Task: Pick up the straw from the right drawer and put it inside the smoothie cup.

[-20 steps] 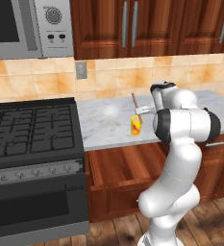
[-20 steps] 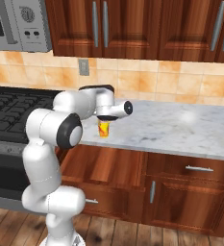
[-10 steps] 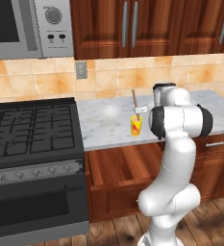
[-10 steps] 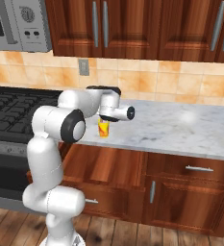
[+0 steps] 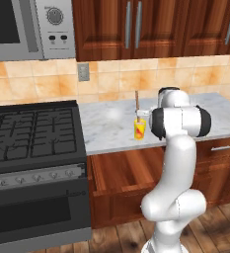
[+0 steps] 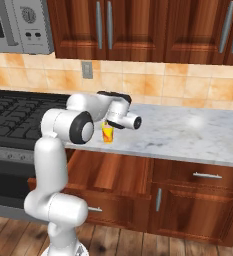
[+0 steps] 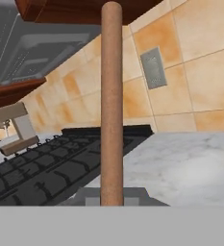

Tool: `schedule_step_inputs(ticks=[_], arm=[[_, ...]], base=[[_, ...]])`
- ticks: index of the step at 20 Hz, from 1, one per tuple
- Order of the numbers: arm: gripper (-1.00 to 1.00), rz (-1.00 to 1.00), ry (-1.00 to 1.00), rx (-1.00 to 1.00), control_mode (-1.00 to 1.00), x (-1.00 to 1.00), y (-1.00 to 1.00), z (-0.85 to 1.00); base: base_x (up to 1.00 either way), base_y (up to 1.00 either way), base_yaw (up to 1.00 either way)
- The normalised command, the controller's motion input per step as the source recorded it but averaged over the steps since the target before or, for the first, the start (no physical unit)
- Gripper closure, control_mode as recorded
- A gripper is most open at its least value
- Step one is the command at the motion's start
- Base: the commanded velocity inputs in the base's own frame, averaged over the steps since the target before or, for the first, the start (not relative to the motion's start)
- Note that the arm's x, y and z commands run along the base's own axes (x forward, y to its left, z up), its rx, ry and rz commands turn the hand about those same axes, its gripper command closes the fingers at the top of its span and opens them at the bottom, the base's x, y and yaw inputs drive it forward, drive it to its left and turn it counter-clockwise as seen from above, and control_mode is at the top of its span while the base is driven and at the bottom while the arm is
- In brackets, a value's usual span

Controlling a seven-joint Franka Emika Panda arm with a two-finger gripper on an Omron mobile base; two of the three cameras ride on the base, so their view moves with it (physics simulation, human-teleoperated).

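Marble counter (image 5: 106, 129) — smoothie cup (image 5: 139, 129) near its front edge.
Gripper (image 5: 145, 112) clamped on upright straw (image 5: 136, 105) — straw's lower end in the cup.

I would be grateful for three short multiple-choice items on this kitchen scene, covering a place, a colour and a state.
1. Where does the smoothie cup stand?
A. on the stove
B. on the marble counter
C. on the floor

2. What colour is the cup?
A. yellow with an orange-red mark
B. blue
C. black

3. How does the straw stand?
A. flat on the counter
B. upright over the cup
C. lying across the stove

Key: 1 B, it sits on the counter right of the stove. 2 A, both base views show that. 3 B, it rises vertically from the cup, and the hand view shows it upright.
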Motion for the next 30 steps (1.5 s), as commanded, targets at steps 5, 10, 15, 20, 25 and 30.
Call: schedule_step_inputs(ticks=[5, 10, 15, 20, 25, 30], arm=[[1.00, 0.03, 0.00, 0.03, -1.00, 0.35, -0.10, -0.08], [1.00, 0.01, 0.00, 0.00, -1.00, 0.23, -0.07, -0.19], [1.00, 0.01, 0.00, 0.00, -1.00, 0.03, 0.00, -0.22], [1.00, 0.01, -0.03, 0.00, -1.00, -0.36, 0.00, -0.10], [1.00, 0.00, -0.04, 0.00, -1.00, -0.22, 0.00, -0.05], [1.00, 0.00, -0.04, 0.00, -1.00, 0.00, 0.06, -0.10]], base=[[0.00, 0.00, 0.00], [0.00, 0.00, 0.00], [0.00, 0.00, 0.00], [0.00, 0.00, 0.00], [0.00, 0.00, 0.00], [0.00, 0.00, 0.00]])
